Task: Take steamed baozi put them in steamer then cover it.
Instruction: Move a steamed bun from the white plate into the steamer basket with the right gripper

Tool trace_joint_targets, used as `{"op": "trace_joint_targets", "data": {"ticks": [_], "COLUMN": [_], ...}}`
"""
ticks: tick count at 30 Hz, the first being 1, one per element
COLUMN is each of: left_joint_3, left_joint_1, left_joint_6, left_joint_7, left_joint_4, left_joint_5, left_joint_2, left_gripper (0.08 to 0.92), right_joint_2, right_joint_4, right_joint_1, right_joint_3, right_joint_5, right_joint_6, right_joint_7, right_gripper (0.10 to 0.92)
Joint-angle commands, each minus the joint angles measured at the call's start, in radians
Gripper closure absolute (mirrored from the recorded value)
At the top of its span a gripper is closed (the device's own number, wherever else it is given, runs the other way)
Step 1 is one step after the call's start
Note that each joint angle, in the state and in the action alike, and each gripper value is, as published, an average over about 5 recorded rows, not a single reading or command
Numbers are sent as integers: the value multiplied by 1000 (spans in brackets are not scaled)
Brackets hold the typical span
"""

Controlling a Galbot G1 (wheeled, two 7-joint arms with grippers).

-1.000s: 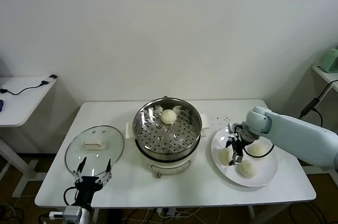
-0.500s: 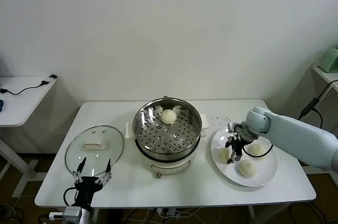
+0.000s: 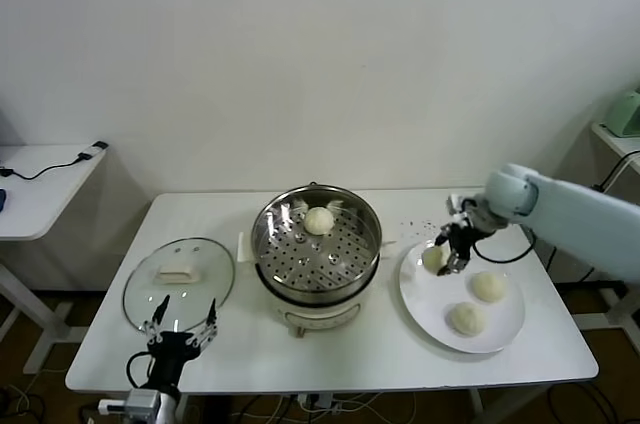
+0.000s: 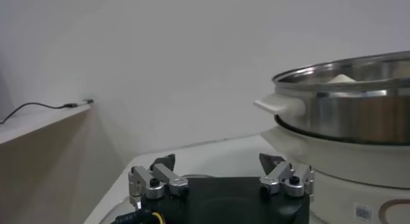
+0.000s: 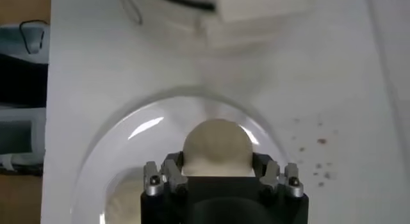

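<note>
The steamer stands mid-table with one baozi on its perforated tray. My right gripper is shut on a second baozi, held just above the left part of the white plate; it fills the jaws in the right wrist view. Two more baozi lie on the plate. The glass cover lies flat on the table left of the steamer. My left gripper is open and empty at the front edge, near the cover; its fingers are apart.
A side table with a cable stands at the far left. The steamer's wall and handle rise close beside the left gripper. Small dark specks dot the table behind the plate.
My right gripper has lifted one baozi off the plate and drawn up and slightly back with it. The left arm has barely moved.
</note>
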Motion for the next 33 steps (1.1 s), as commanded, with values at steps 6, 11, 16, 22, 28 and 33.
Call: {"op": "trace_joint_targets", "data": {"ticks": [6,11,16,22,28,33], "left_joint_3": [43,43,38,34,35,30], "left_joint_1": [11,14,17,10,9,10], "left_joint_6": [-8,-27,-31,-31,-30,-30], "left_joint_7": [-15,-14,-15,-16,-16,-16], "left_joint_4": [-5,-7,-15,-15,-12,-10], "left_joint_5": [-6,-15,-28,-27,-24,-25], "left_joint_2": [-2,15,36,42,40,40], "left_gripper": [177,177,177,177,177,177], "right_joint_2": [297,465,599,696,743,752], "right_joint_4": [-57,-148,-241,-294,-304,-288], "right_joint_1": [401,301,192,88,26,-9], "right_joint_3": [-265,-180,-121,-89,-86,-89], "right_joint_5": [367,369,361,342,330,316], "right_joint_6": [-5,-22,-32,-37,-39,-42], "right_joint_7": [15,39,67,80,89,93], "right_gripper": [338,338,338,338,338,333]}}
